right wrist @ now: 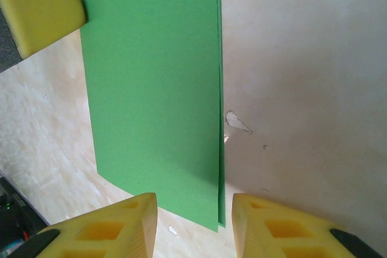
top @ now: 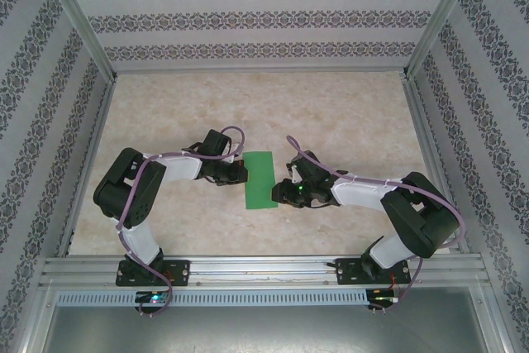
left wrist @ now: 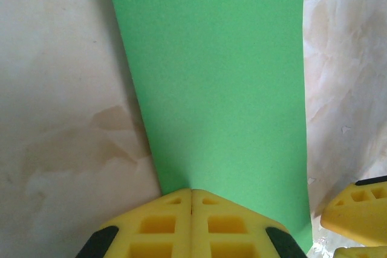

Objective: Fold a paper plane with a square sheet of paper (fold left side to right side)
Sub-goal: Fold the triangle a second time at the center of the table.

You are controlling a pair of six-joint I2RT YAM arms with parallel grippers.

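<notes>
The square sheet of paper (top: pixel 260 179) lies flat on the table as a narrow bright-green rectangle, doubled over. Its two layers meet along the right edge (right wrist: pixel 219 149). My left gripper (top: pixel 242 173) is shut, and its yellow fingertips (left wrist: pixel 191 190) rest on the paper's (left wrist: pixel 217 77) left edge. My right gripper (top: pixel 287 190) is open at the paper's near right corner. That corner lies between its spread yellow fingers (right wrist: pixel 195 200), touching neither. The left finger (right wrist: pixel 42 13) also shows at the paper's far side. A paper plane is out of view.
The beige marbled tabletop (top: pixel 347 113) is boxed in by patterned walls and aluminium posts (top: pixel 83 31). A metal rail (top: pixel 264 270) runs along the near edge by the arm bases. A small white chip (right wrist: pixel 237 122) marks the surface right of the paper.
</notes>
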